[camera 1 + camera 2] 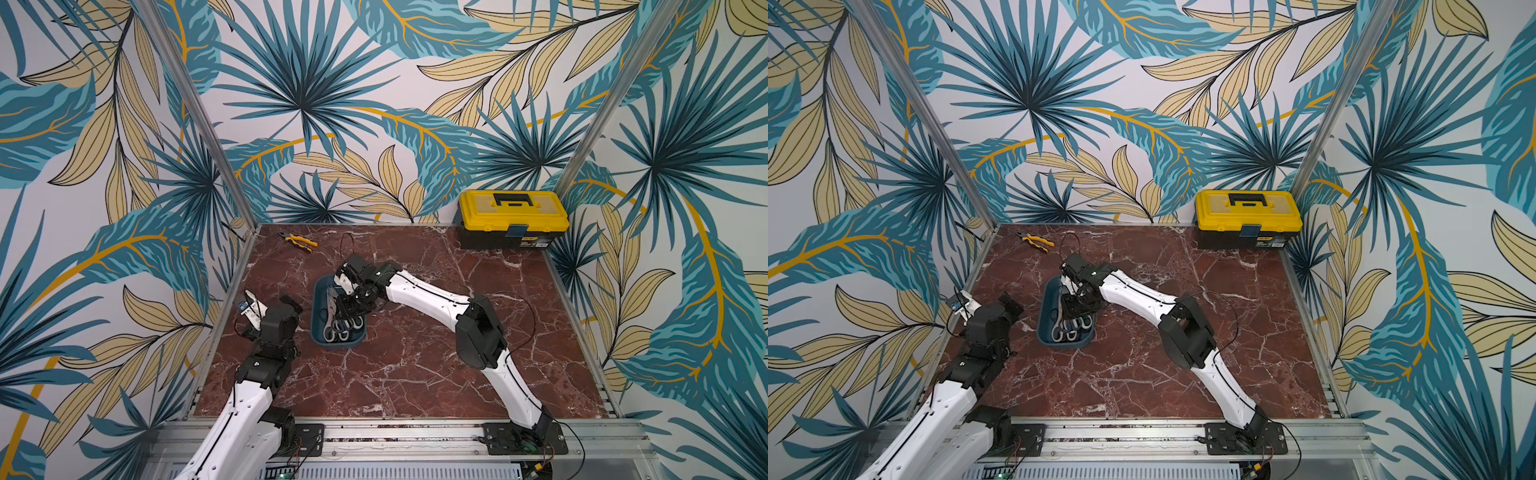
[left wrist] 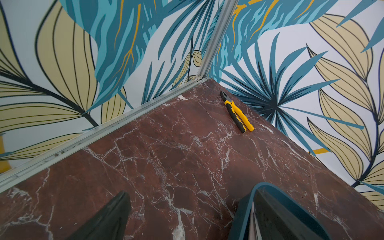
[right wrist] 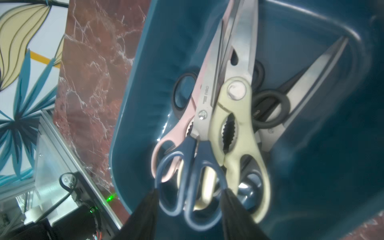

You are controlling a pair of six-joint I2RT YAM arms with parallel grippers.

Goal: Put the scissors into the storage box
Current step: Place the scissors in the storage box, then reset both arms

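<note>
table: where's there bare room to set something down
Bare marble: the front stretch of table between the two arms; the right side from the right arm to the toolbox; the back strip between pliers and toolbox. Crowded: the storage box, piled with scissors, right gripper over it.

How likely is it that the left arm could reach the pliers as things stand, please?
Probably yes: the pliers lie alone, with only bare table between them and the open left end effector.
</note>
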